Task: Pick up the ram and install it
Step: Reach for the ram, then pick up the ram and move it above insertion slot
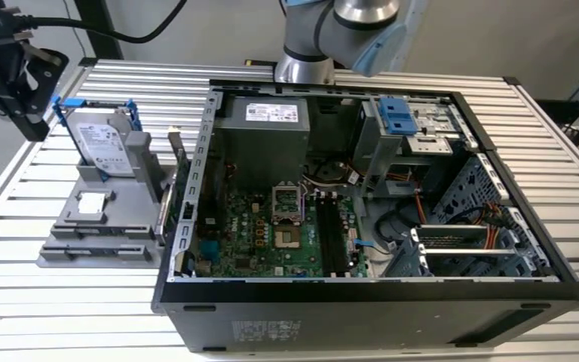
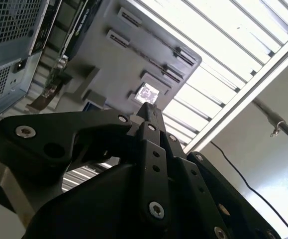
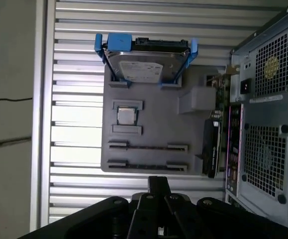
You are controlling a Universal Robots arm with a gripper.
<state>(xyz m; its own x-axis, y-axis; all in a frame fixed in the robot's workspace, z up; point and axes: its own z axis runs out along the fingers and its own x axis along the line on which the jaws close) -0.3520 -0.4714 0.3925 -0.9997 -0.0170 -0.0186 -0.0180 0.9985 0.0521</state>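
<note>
The ram [image 1: 324, 232] is hard to single out: it seems to be a dark strip upright in the grey holder, outside the case. I judge it light, stiff and fragile, best held by its long edges, off the chips. The gripper [image 1: 30, 124], fingers drawn together and empty, hangs upper left, well apart.

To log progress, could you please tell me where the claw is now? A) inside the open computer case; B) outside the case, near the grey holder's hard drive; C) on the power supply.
B: the claw hangs outside the case, on the exterior view's left, beside the hard drive standing in the grey holder.
</note>
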